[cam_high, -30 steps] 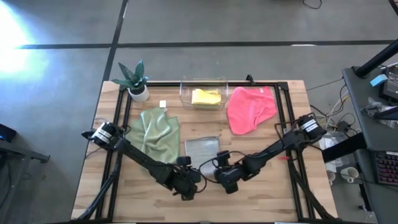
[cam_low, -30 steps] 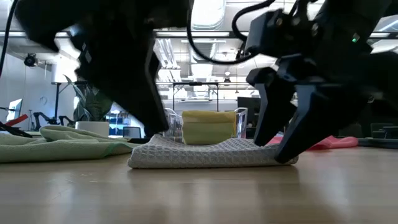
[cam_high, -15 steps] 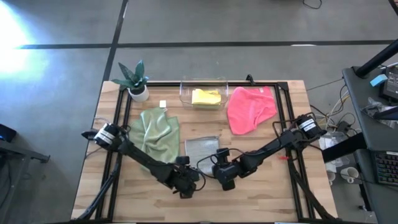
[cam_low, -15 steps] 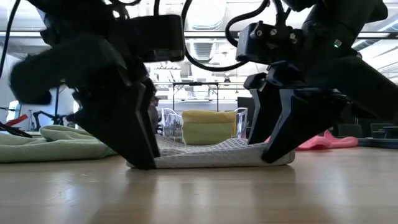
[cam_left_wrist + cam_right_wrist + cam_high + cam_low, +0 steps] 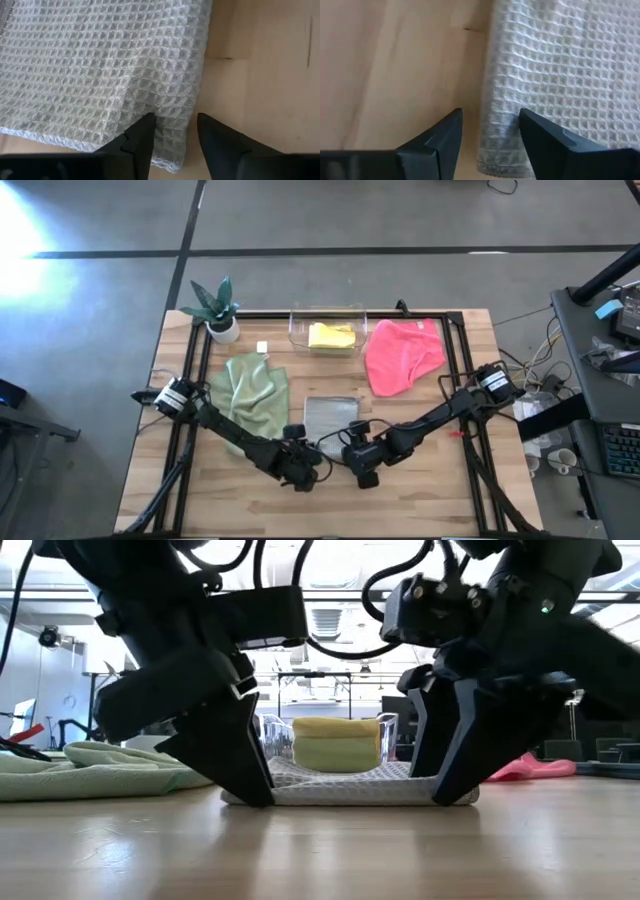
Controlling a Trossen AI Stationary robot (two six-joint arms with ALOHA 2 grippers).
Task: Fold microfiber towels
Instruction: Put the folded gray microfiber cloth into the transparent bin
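The folded light grey waffle-weave microfiber towel (image 5: 329, 416) lies flat on the wooden desk (image 5: 430, 490), near its front middle. The left hand (image 5: 172, 131) straddles one near corner with fingers narrowly parted; the right hand (image 5: 490, 131) straddles the other near corner likewise, both touching down.

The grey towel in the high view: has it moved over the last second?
Yes. The grey towel has slid away from the table's front edge, toward the clear bin, with both grippers at its near corners.
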